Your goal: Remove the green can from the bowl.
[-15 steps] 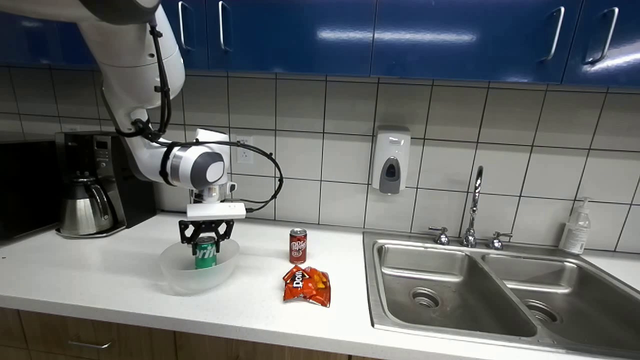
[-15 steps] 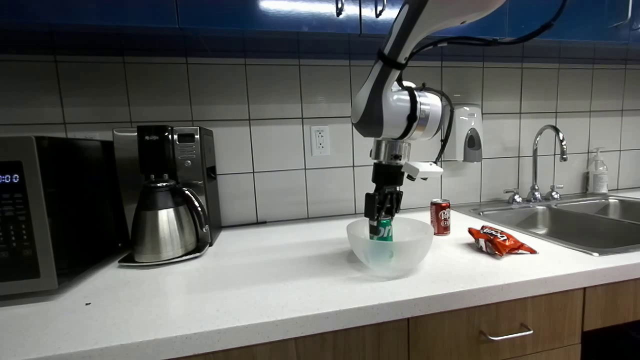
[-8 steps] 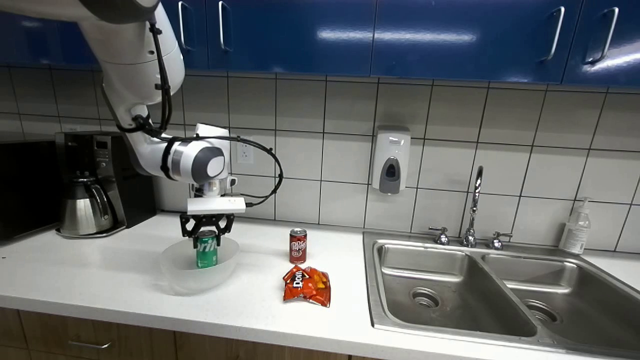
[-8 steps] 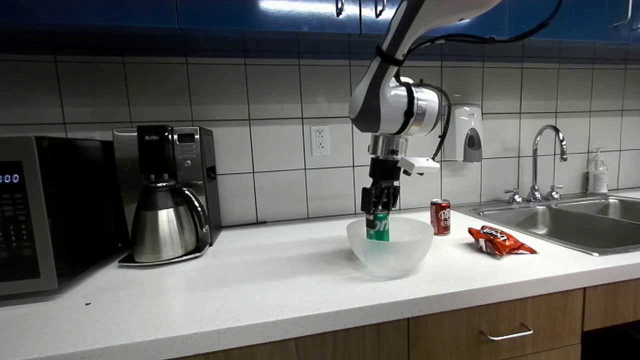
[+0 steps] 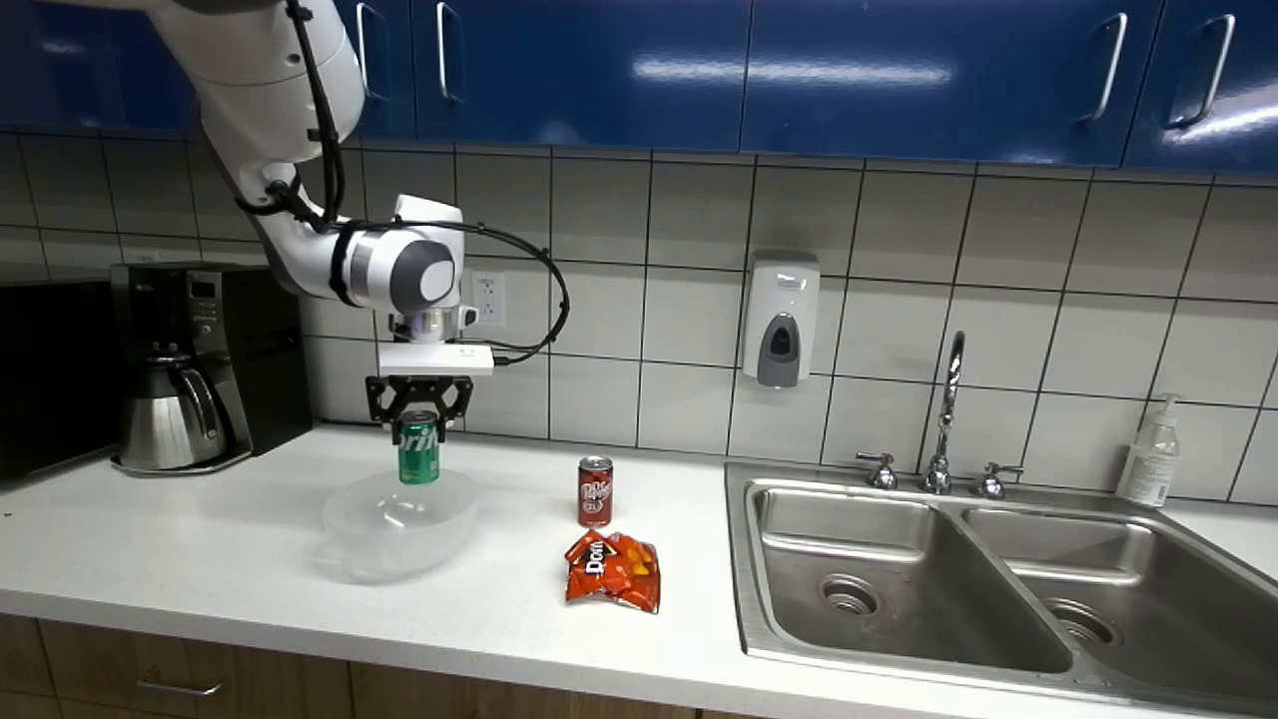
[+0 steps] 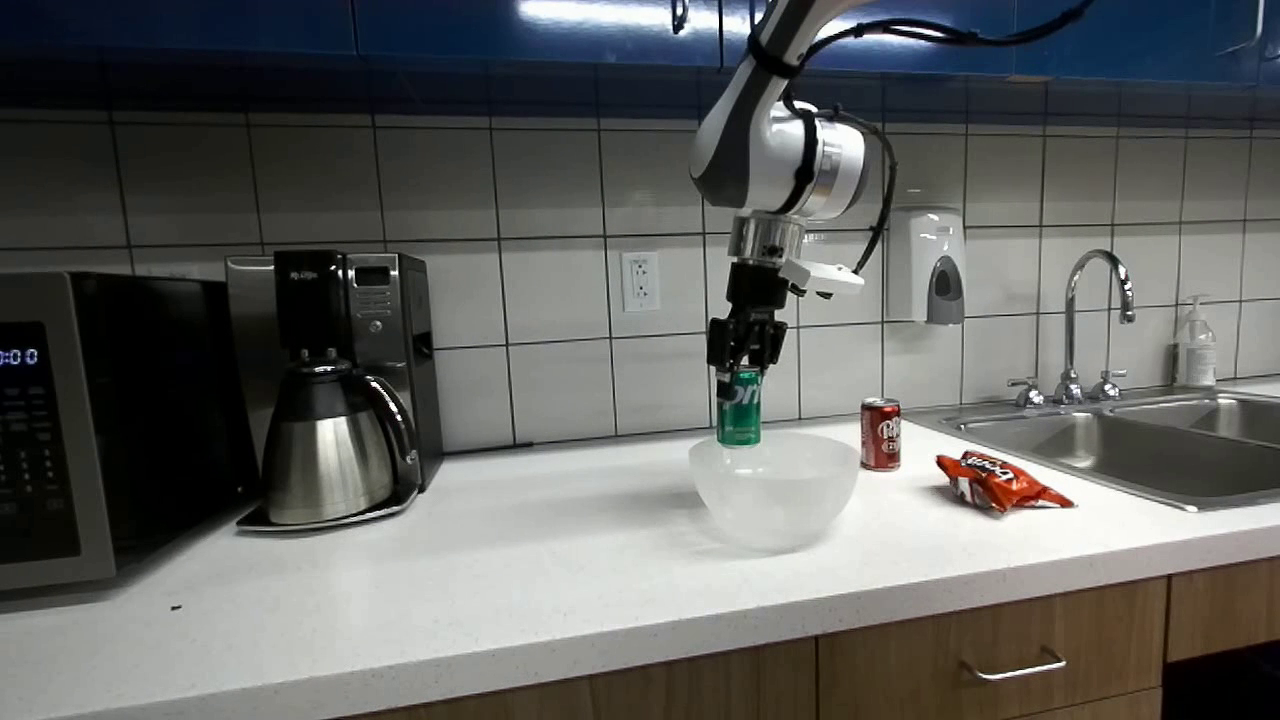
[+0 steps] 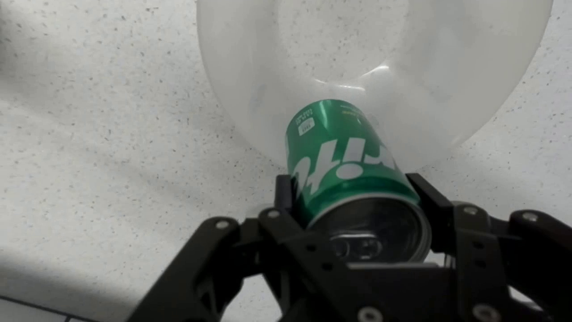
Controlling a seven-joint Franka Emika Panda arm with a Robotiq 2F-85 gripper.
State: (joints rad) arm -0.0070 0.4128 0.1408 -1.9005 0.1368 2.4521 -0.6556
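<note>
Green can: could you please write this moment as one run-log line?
tool: gripping green can | can: upright, off floor of bowl | rim clearance: unclear

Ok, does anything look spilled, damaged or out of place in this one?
Just a dark speck near the microwave: it stands out on the white counter but is too small to identify. No spill or damage shows; the gripper holds the can upright, its base near the bowl's rim.

We see bowl [image 5: 391, 559] toward counter [image 5: 519, 619] front edge, can [image 5: 418, 461] above; right: snack bag [image 5: 614, 574] before second can [image 5: 595, 492], then sink [image 5: 1003, 574]; left: coffee maker [image 6: 340, 400] by back edge.
</note>
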